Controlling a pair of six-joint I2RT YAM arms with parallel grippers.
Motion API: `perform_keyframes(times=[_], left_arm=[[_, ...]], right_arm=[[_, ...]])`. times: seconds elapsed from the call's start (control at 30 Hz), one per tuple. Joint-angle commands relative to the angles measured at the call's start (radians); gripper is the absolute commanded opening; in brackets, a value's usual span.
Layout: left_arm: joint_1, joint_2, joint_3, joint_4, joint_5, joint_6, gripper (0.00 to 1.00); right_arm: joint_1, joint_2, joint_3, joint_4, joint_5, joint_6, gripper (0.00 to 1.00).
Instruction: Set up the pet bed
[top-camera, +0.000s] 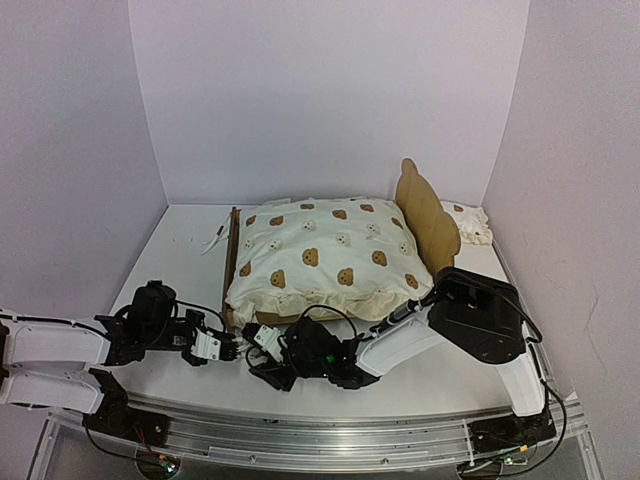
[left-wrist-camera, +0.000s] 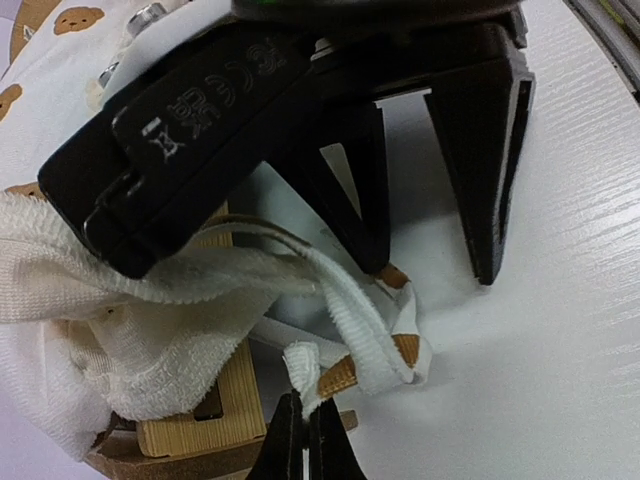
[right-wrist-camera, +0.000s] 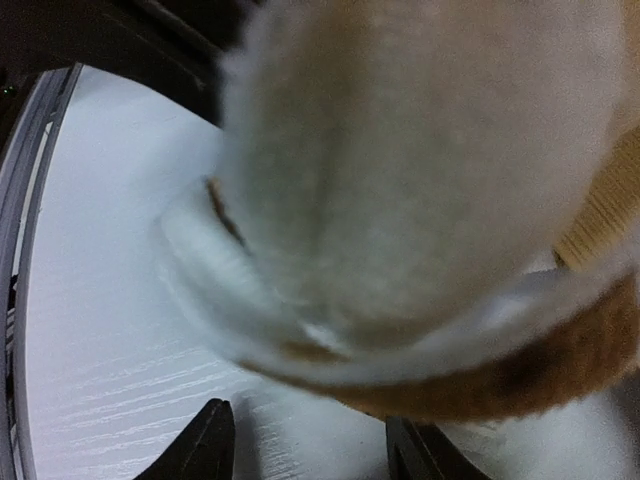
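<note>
The pet bed (top-camera: 425, 210) stands mid-table, its bear-ear headboard on the right, with a cream bear-print cushion (top-camera: 325, 258) lying over it. At the bed's near left corner my left gripper (left-wrist-camera: 305, 440) is shut on the end of the cushion's white tie string (left-wrist-camera: 355, 325), beside the plywood frame (left-wrist-camera: 215, 400). My right gripper (right-wrist-camera: 310, 450) is open just above the table, its black fingers (left-wrist-camera: 490, 180) straddling the looped string. Blurred cushion cloth (right-wrist-camera: 420, 150) fills most of the right wrist view. Both grippers meet at that corner, the left gripper (top-camera: 232, 348) and the right gripper (top-camera: 250, 345).
A small ruffled bear-print pillow (top-camera: 470, 225) lies at the back right behind the headboard. Another tie string (top-camera: 215, 240) trails on the table left of the bed. Grey walls close in the table on three sides; a metal rail (top-camera: 320, 435) runs along the near edge.
</note>
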Motion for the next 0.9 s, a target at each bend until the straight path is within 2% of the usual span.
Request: perform_keyframes(times=[0.0, 0.27, 0.47, 0.7, 0.87], left_arm=[[-0.003, -0.029, 0.029, -0.028, -0.01, -0.028, 0.0], [-0.003, -0.019, 0.032, -0.023, -0.015, -0.036, 0.0], [-0.003, -0.006, 0.031, -0.005, -0.016, -0.041, 0.0], [-0.003, 0.007, 0.049, -0.009, -0.022, -0.065, 0.0], [-0.002, 0.001, 0.053, -0.015, -0.036, -0.089, 0.0]], right_arm=[[-0.001, 0.022, 0.03, -0.002, 0.036, -0.036, 0.54], [-0.001, -0.019, 0.052, 0.06, 0.004, -0.143, 0.57], [-0.002, -0.048, 0.013, 0.157, -0.011, -0.138, 0.57], [-0.012, 0.051, 0.037, 0.157, -0.039, -0.072, 0.52], [-0.013, 0.097, 0.024, 0.155, -0.014, -0.034, 0.42]])
